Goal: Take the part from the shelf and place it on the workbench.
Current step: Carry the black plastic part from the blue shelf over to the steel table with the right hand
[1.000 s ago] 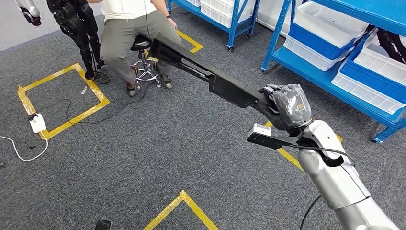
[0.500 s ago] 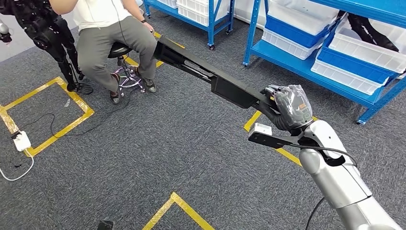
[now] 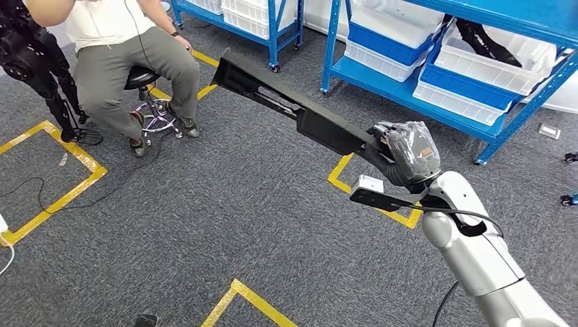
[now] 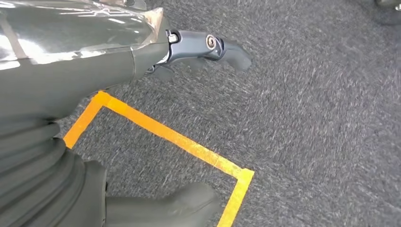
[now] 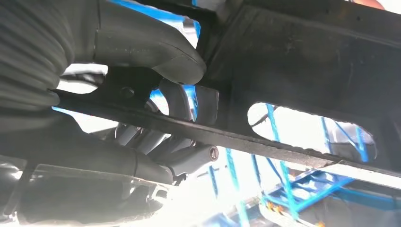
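One hand carries everything: my right hand grips the part at its near end, fingers wrapped around the bar, and the right wrist view confirms it, with the thumb over one side and darker fingers curled through a cutout of the black frame. The part is a long black piece, and its long axis is what I have to watch. It runs away from my hand, forward and to my left, rising slightly, so nearly all its length sticks out beyond the grip like a lever. Its far tip hangs in the air near a person seated on a stool, apart from them as far as I can tell.

My left hand hangs low over the carpet and a line of yellow tape; its fingers look loosely extended and hold nothing. It is well away from the part, so the right arm alone decides where the tip goes.

I see the blue shelf with its bins off to my right, but no workbench yet. I judge the carry is under way and the placing not yet begun. Any turn of my body will sweep that far tip through a wide arc, so I would keep it clear of the person and the shelf posts.
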`<state>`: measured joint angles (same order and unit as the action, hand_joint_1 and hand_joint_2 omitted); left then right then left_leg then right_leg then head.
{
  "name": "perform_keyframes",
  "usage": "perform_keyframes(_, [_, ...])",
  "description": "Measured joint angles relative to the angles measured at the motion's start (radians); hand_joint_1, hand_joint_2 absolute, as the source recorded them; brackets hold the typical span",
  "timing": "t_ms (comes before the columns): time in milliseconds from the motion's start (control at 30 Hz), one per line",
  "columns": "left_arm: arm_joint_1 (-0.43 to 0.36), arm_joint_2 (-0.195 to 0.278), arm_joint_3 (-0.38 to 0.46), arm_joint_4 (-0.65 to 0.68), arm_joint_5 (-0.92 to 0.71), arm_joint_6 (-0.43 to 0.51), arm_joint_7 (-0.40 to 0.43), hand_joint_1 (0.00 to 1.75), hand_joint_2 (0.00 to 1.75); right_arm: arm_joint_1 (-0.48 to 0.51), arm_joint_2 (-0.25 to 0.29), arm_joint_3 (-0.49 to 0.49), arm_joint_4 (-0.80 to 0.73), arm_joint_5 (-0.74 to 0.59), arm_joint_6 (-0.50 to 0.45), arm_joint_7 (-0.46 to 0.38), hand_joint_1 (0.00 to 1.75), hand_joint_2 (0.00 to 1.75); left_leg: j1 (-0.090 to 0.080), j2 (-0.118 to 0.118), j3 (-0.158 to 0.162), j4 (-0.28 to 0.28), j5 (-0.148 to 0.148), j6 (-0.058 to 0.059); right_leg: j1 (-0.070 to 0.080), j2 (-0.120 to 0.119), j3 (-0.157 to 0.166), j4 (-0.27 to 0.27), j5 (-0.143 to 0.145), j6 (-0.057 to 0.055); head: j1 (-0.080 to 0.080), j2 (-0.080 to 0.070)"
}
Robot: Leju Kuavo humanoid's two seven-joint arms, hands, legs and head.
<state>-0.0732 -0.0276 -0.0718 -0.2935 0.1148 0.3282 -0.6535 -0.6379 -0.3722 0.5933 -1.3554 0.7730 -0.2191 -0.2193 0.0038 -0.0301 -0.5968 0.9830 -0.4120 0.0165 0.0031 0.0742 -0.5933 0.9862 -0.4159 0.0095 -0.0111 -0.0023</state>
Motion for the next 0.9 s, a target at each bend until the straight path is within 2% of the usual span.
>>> perform_keyframes(33, [0.0,0.0,0.0,0.0,0.0,0.0,0.0,0.0,1.75,-0.003,0.0,0.002,0.001,0.005,-0.003,0.001,1.75,1.75,-0.004,-0.002,0.0,-0.001,0.001,-0.004,-0.001,-0.003,0.006,-0.007,0.003,-0.004,0.001,0.0])
perform_keyframes(167, [0.0,-0.001,0.0,0.0,0.0,0.0,0.0,0.0,1.75,-0.005,0.0,0.008,0.004,0.015,-0.007,0.005,1.75,1.75,-0.013,-0.005,-0.004,0.0,0.004,0.01,-0.006,-0.005,0.004,-0.012,0.006,0.002,0.001,0.0])
perform_keyframes(333, [0.001,0.0,0.0,0.0,0.0,-0.001,0.0,0.0,1.75,-0.005,0.002,0.011,0.006,-0.033,0.013,0.007,1.75,1.75,-0.018,-0.008,-0.007,0.0,0.008,0.016,-0.011,-0.008,0.003,-0.013,0.008,0.006,0.001,0.0])
perform_keyframes(900, [0.001,0.0,0.0,0.002,0.0,-0.003,0.0,0.0,1.75,-0.005,0.0,0.028,0.01,-0.011,0.014,0.005,1.75,1.75,-0.017,-0.008,-0.008,0.0,0.009,0.018,-0.013,-0.009,0.0,-0.012,0.01,0.008,0.0,0.0])
